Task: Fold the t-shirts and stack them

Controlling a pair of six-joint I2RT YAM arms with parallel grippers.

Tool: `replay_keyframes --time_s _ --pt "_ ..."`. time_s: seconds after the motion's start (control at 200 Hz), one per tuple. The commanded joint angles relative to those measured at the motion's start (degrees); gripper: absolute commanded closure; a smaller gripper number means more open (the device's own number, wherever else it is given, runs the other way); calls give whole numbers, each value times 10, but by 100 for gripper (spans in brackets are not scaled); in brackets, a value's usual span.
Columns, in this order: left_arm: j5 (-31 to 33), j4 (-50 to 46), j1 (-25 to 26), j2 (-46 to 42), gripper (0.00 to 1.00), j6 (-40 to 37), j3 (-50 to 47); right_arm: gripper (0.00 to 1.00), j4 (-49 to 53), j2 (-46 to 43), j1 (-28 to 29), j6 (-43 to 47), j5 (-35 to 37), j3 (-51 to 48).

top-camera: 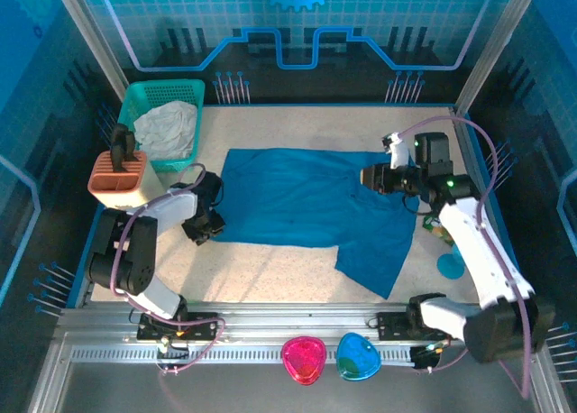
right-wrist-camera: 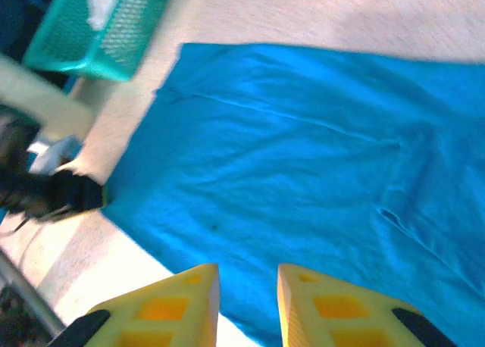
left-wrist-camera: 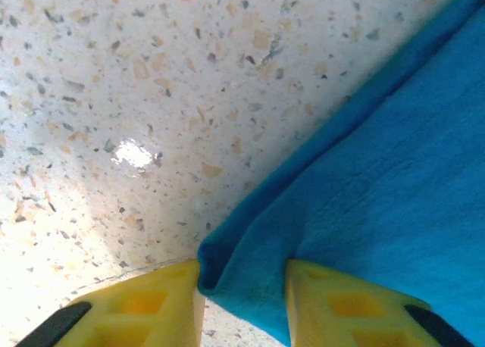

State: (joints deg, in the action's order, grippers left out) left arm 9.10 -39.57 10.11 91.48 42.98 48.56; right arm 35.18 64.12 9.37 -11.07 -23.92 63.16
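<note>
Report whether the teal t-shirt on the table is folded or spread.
Spread: the t-shirt lies flat and wide on the table, no compact fold. One corner sits between the left end effector's fingers.

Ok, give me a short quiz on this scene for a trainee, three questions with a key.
1. What lies in the green basket?
2. Which one has a corner of the teal-blue t-shirt between its fingers: A, the left end effector, or B, the right end effector?
3. True or false: the t-shirt sits inside the basket.
Key: 1, a pale crumpled cloth. 2, A. 3, false; it lies spread on the speckled table.
</note>
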Motion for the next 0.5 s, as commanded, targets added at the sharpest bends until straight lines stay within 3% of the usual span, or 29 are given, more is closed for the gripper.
replay_keyframes --time_s 0.0,0.03,0.075,0.15,0.205,0.375,0.495 --pt "-7 68 -4 39 78 -18 14 69 47 -75 39 90 24 33" --pt "-7 68 -4 43 82 -22 18 68 45 -94 48 114 25 27" --pt "-7 70 -5 47 88 -27 21 51 41 -128 58 182 11 8" --pt "-11 76 -4 52 100 -37 27 38 37 -189 87 287 32 -23" --pt "-18 82 -5 53 100 -43 28 30 49 -230 105 344 63 -38" --pt "-41 108 -5 46 100 -57 20 28 251 -234 136 497 148 13" --pt "-52 114 -5 30 100 -64 17 28 369 -208 221 577 270 -3"
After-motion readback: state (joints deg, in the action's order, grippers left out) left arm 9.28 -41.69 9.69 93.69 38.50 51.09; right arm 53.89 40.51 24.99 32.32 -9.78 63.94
